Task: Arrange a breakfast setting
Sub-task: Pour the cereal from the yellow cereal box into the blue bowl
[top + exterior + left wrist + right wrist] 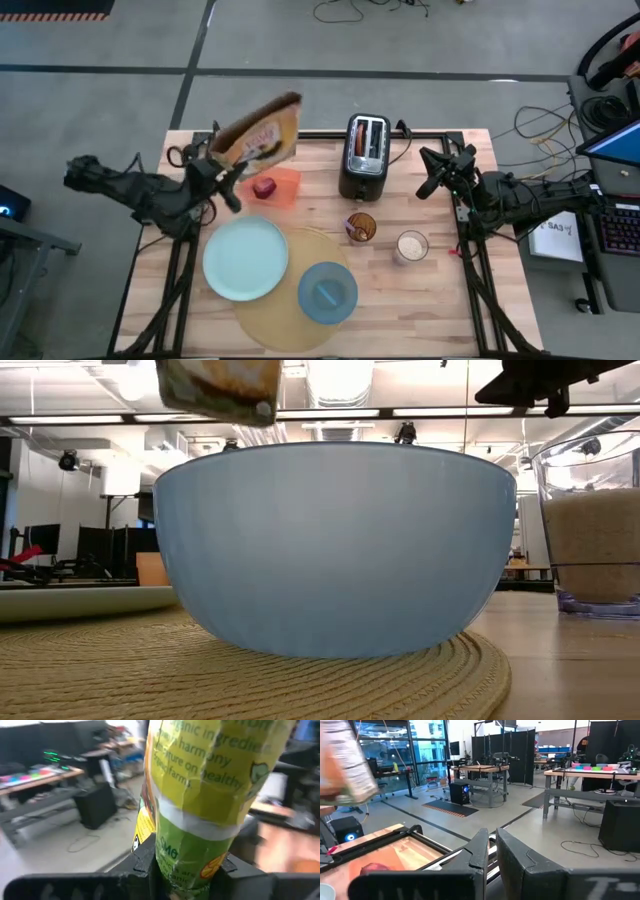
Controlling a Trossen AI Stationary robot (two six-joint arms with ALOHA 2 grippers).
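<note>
My left gripper [228,165] is shut on a yellow and green cereal package [262,135], which is raised above the table's far left part. A pale blue plate [246,258] lies at the near left, its edge on a round tan placemat [290,320]. A smaller blue bowl [327,292] stands on that placemat and fills the low view [335,550]. A red apple [263,188] lies on an orange box [287,187]. My right gripper [428,185] hangs shut and empty over the table's far right. My left gripper pinches the cereal package between its two fingers [146,862], at the package's narrow green end [182,855]. The package stretches away from the fingers toward the table's far edge, tilted, with its walls creased. It is lifted clear of the table.
A black toaster [364,155] stands at the far middle. A small dark cup [360,227] and a glass of pale grains [411,245] stand right of the placemat. Bare wood lies at the near right.
</note>
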